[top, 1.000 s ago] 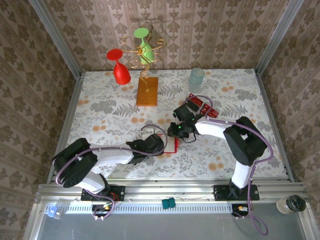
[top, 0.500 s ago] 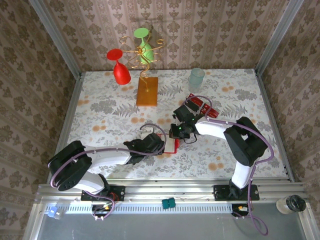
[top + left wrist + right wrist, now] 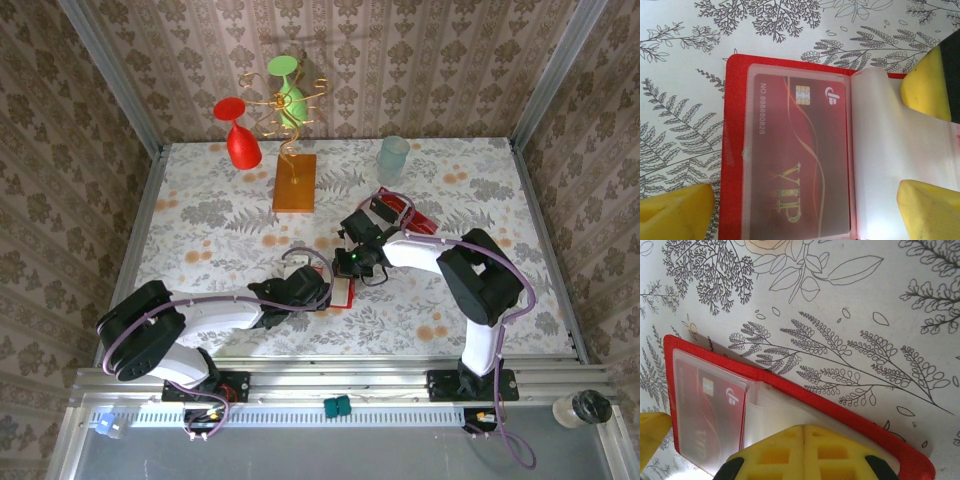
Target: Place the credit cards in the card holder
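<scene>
Left wrist view: left gripper [image 3: 800, 215] spread wide, holding nothing, straddling the open card holder [image 3: 735, 100]. One card [image 3: 795, 160] is sleeved inside. Right gripper [image 3: 804, 435] is pinched closed, tips on the pale inner flap [image 3: 775, 410]. Loose credit cards [image 3: 408, 213] lie far-right beyond it, so the right arm, folded low, looks nearer.

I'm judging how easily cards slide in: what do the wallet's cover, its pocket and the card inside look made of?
The card holder cover: matte red, perhaps faux leather or vinyl. Its pocket: thin translucent plastic film, since the card shows through hazily. That card: glossy printed plastic with a gold chip.
</scene>
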### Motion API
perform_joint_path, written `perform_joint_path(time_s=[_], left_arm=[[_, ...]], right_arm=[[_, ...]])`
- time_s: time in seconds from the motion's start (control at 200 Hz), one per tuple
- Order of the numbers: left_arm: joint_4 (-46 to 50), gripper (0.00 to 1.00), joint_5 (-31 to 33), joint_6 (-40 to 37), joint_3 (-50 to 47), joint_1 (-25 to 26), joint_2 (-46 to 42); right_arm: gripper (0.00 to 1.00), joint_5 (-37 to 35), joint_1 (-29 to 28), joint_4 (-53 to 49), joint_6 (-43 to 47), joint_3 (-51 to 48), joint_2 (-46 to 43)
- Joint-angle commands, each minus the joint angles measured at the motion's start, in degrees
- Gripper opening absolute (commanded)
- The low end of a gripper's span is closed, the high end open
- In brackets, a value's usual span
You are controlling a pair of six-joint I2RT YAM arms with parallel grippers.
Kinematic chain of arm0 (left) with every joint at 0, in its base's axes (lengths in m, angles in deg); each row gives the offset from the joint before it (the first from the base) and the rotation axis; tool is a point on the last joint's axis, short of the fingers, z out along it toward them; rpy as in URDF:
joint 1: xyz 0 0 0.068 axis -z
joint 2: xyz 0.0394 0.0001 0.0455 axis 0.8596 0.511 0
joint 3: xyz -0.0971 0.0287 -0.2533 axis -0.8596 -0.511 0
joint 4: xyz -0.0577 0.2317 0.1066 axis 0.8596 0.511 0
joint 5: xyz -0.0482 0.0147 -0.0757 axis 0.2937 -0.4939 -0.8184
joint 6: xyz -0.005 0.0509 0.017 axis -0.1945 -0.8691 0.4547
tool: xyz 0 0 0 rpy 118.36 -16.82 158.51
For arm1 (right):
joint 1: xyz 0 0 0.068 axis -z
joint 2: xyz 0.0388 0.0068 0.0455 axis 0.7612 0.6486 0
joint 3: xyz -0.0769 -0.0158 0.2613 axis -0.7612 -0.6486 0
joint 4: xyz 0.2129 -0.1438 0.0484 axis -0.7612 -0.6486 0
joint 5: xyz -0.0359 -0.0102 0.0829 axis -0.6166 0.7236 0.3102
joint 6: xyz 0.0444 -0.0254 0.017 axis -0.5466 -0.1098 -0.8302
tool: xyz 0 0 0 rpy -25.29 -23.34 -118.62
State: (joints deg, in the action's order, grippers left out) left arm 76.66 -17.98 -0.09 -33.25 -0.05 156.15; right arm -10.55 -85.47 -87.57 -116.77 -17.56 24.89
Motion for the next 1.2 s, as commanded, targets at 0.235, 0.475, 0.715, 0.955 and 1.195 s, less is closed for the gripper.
perform_joint_path(time_s=[0.235, 0.475, 0.715, 0.955, 1.195], left_arm=[[-0.95, 0.94, -0.09, -0.85, -1.29, 0.37, 2.23], [-1.9, 0.92, -0.1, 0.37, -2.59, 0.37, 5.17], [-1.87, 0.84, 0.42, 0.79, -3.15, 0.37, 4.3], [-2.17, 0.82, 0.35, 1.06, -3.41, 0.37, 4.63], [-2.28, 0.82, 0.42, 1.14, -3.5, 0.41, 4.46]], right_arm=[[0.0, 1.41, -0.57, -0.85, -0.56, 0.81, 1.72], [0.0, 1.62, -0.57, -0.63, -0.74, 0.71, 1.87], [0.11, 1.8, -0.58, -0.44, -1.08, 0.72, 0.85], [0.37, 0.25, 0.47, -0.94, -1.88, 0.65, -3.23], [0.42, -0.23, 1.0, -1.48, -2.01, -0.07, -3.46]])
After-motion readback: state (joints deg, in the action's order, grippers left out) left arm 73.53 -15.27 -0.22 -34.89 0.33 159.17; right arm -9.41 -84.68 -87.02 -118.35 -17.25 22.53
